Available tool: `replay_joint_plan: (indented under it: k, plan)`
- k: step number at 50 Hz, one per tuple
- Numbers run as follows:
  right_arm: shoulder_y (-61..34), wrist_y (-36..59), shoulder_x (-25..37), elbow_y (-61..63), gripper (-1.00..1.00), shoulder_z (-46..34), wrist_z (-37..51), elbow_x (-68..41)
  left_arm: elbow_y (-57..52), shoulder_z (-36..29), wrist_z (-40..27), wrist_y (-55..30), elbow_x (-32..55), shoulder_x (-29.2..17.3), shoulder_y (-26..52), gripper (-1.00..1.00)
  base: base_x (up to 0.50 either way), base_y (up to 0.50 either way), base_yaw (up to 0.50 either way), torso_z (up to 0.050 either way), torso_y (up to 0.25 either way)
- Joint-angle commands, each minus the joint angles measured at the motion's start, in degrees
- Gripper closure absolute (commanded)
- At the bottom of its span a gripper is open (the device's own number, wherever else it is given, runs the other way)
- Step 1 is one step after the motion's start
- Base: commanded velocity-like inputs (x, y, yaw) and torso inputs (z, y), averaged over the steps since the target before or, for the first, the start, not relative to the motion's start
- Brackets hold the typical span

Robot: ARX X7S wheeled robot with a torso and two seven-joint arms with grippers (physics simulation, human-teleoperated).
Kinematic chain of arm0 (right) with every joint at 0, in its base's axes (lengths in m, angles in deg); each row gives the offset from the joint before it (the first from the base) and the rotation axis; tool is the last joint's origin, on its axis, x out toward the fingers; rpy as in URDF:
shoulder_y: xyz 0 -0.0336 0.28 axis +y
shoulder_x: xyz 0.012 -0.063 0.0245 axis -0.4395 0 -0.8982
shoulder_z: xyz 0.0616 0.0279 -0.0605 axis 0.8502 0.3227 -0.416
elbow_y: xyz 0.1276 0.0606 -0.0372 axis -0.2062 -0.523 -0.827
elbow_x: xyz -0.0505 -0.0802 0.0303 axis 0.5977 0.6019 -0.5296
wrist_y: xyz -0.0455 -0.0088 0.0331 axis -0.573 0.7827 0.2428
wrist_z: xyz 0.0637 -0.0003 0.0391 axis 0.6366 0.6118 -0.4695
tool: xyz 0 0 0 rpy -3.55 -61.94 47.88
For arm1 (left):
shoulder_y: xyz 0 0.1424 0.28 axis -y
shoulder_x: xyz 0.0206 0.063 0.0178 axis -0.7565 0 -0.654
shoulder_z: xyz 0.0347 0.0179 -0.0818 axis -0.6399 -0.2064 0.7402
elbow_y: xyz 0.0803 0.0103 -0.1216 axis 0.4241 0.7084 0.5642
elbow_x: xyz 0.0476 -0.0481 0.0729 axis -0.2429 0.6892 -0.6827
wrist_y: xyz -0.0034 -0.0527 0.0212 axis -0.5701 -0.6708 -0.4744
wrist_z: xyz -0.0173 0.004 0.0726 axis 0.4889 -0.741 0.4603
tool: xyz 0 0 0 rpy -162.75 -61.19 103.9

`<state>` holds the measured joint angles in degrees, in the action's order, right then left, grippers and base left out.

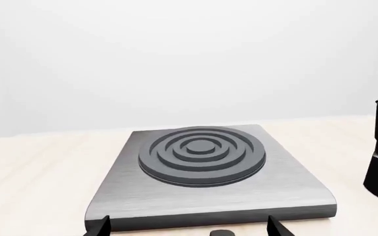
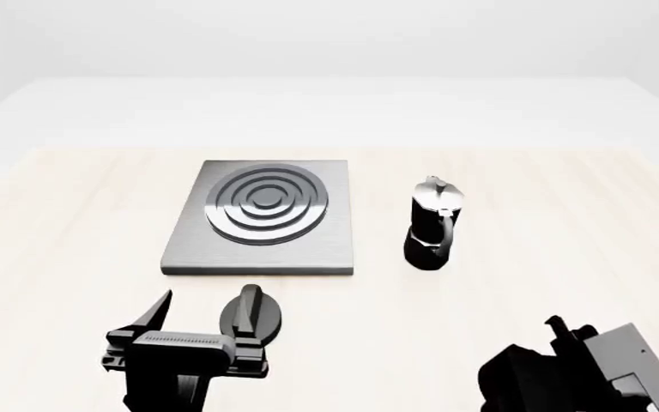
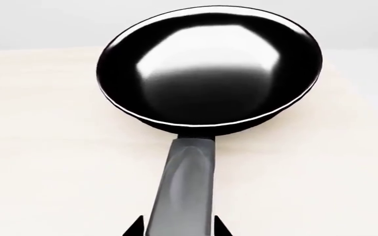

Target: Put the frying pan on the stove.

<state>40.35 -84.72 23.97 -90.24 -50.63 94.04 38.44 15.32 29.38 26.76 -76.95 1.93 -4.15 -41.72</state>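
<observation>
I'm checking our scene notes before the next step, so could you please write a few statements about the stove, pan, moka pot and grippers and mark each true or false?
1. The frying pan already sits on the stove. False: the stove's rings are bare, and the pan lies on the table.
2. The moka pot stands upright beside the stove. True.
3. The right gripper has its fingertips on either side of the pan's handle. True.
4. The left gripper holds the moka pot. False: it is open, near the stove's front edge, holding nothing.
5. The pan holds food. False: its shiny inside is empty.
</observation>
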Motion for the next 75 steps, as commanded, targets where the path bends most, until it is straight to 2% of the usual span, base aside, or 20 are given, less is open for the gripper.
replay_joint_plan:
  k: [1, 19, 41, 59, 75]
  plan:
    - [1.1, 0.9, 0.7, 2.7, 1.0, -1.3, 0.0, 0.3, 0.2, -0.2, -0.1, 0.3, 0.2, -0.2, 0.0, -1.0, 0.0, 0.0, 0.0, 0.0, 0.0]
    - [5.5, 7.9, 3.3, 23.2, 1.0, -8.4, 1.9, 4.8, -0.1, -0.3, -0.6, 0.7, 0.6, -0.6, -0.5, -1.0, 0.0, 0.0, 0.0, 0.0, 0.0]
    - [4.7, 14.6, 5.7, 39.0, 1.0, -16.6, -2.6, 4.3, -2.3, -0.4, -1.3, 0.7, 0.9, -1.4, -1.7, -1.0, 0.0, 0.0, 0.0, 0.0, 0.001]
    - [3.7, 9.8, 8.0, 42.6, 1.0, -23.9, -14.4, 2.3, -1.5, -0.6, -1.7, 1.1, 1.0, -1.5, -1.4, -1.0, 0.0, 0.0, 0.0, 0.0, 0.002]
    - [2.7, 7.7, 9.9, 43.7, 1.0, -28.9, -21.3, 2.2, -1.3, -0.8, -1.9, 1.4, 1.3, -1.7, -1.5, -1.0, 0.0, 0.0, 0.0, 0.0, 0.001]
